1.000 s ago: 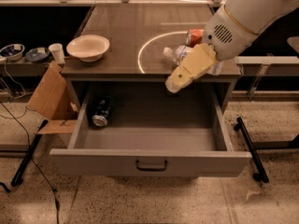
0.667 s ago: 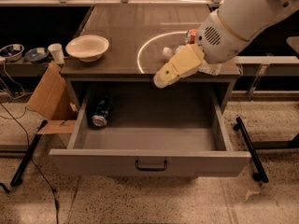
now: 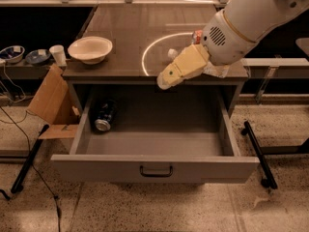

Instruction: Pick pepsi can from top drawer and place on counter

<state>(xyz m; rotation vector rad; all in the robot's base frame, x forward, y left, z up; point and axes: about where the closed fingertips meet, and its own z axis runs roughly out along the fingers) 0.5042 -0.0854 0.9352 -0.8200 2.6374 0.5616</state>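
Observation:
The pepsi can [image 3: 104, 115] lies on its side in the back left corner of the open top drawer [image 3: 154, 164], its silver top facing the front. My gripper [image 3: 166, 80] hangs over the front edge of the counter [image 3: 130, 30], above the drawer's back middle, to the right of the can and well above it. It holds nothing that I can see. The arm reaches in from the upper right.
A cream bowl [image 3: 90, 49] stands on the counter's left side. A clear plastic bottle [image 3: 173, 54] and a red-orange can [image 3: 197, 35] sit on the counter behind the arm. A cardboard flap [image 3: 49, 96] leans at the cabinet's left. Cables lie on the floor at left.
My gripper has moved left and a little up, from the right part of the drawer opening toward its middle. The can has not moved.

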